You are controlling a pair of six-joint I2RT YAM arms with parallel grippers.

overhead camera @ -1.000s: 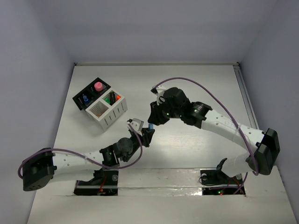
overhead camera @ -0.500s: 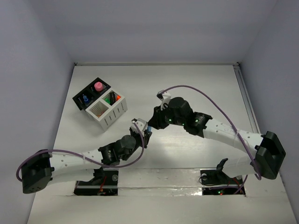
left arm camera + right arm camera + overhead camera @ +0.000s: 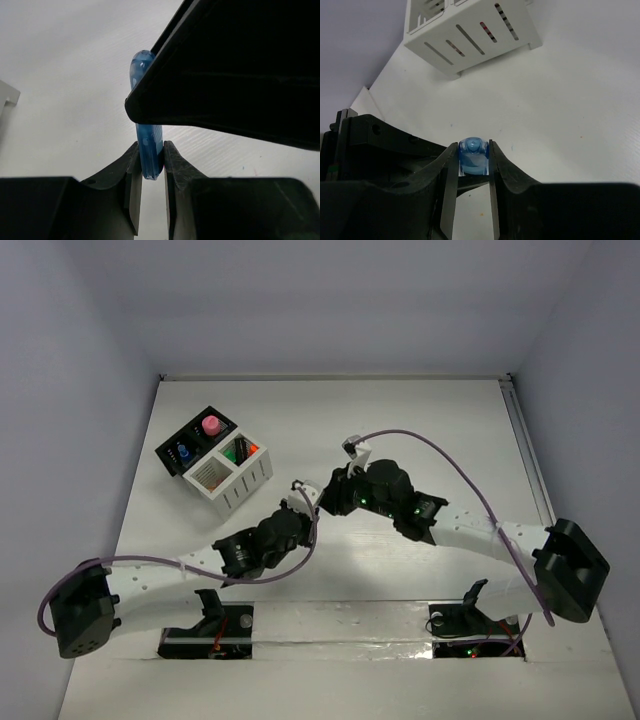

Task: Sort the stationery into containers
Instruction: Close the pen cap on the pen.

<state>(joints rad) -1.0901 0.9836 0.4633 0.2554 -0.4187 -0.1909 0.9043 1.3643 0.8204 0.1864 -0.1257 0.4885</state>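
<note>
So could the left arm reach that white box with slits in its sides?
Probably yes: only table lies between the left gripper and the white slatted box. But the right gripper also clamps the translucent blue pen it holds, and must release first.

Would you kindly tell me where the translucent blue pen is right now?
The translucent blue pen is pinched by both the left gripper and the right gripper near mid-table, right of the white slatted organiser in the top view.
</note>
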